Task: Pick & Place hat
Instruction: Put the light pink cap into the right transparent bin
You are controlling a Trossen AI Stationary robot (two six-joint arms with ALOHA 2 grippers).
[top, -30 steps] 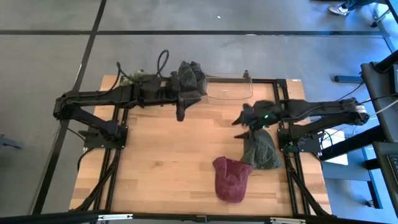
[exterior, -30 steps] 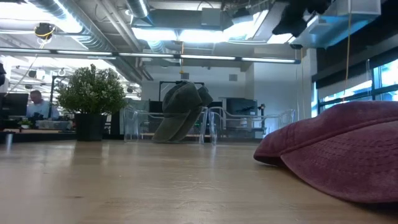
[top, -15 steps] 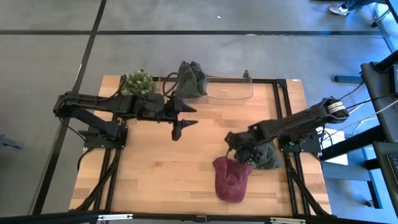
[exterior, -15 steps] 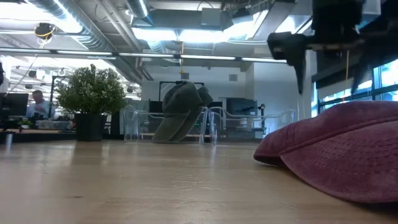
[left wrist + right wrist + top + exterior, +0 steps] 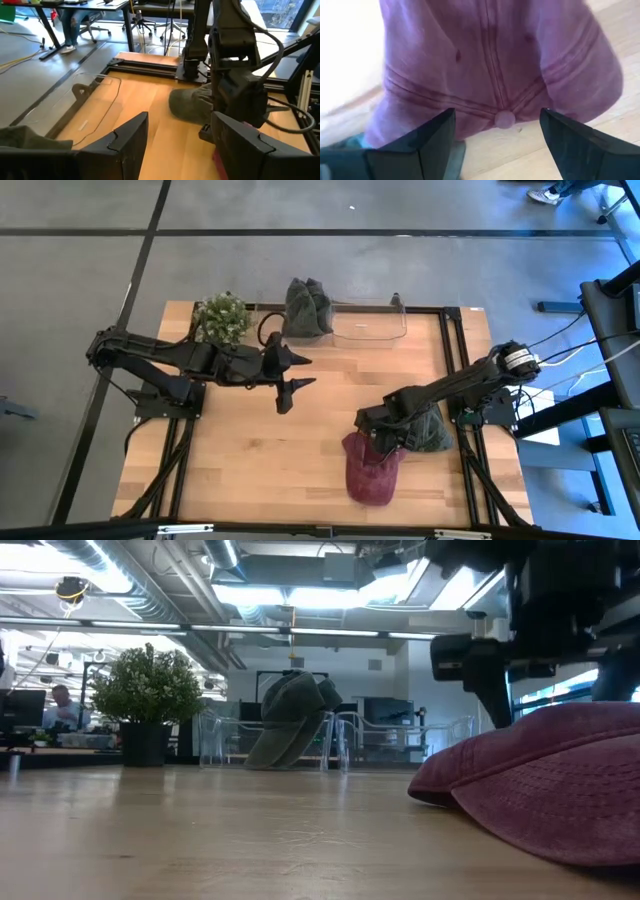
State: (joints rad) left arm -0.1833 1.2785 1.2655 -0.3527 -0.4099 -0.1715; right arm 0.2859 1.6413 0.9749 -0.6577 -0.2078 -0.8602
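A maroon hat (image 5: 373,470) lies on the wooden table near its front edge; it fills the right of the low view (image 5: 550,780). My right gripper (image 5: 372,438) is open, pointing down just over the hat's far end, with its fingers on either side of the crown and top button (image 5: 504,119). Whether they touch the hat does not show. My left gripper (image 5: 296,372) is open and empty over the table's middle left (image 5: 177,122).
A dark green hat (image 5: 428,428) lies under my right arm at the right. Another green hat (image 5: 307,307) leans against a clear tray (image 5: 368,326) at the far edge. A potted plant (image 5: 222,317) stands at the far left. Bare wood lies between the arms.
My right gripper has swung from above the green hat on the right toward the near edge and down, and now stands over the maroon hat's far end. My left gripper has drawn back from the far-edge green hat toward the near edge. The hats have kept still.
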